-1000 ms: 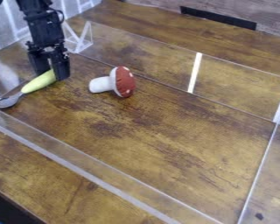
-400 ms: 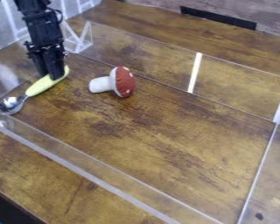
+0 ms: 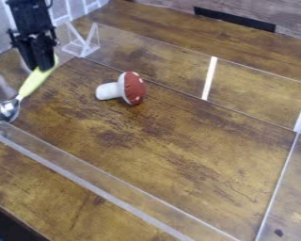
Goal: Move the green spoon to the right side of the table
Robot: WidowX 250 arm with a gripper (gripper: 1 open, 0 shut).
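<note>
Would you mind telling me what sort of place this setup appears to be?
Probably a robot manipulation test bench rather than a home: a worn dark wood-grain table fenced by low clear acrylic walls, a black robot gripper holding a yellow-green-handled metal spoon, and a red-capped toy mushroom.

Low clear acrylic walls fence off a section of dark brown, worn wood-grain surface, and the same wood continues outside them toward the viewer and at the far side. Light glints brightly off one upright acrylic panel. A black flat strip lies at the far edge.
</note>
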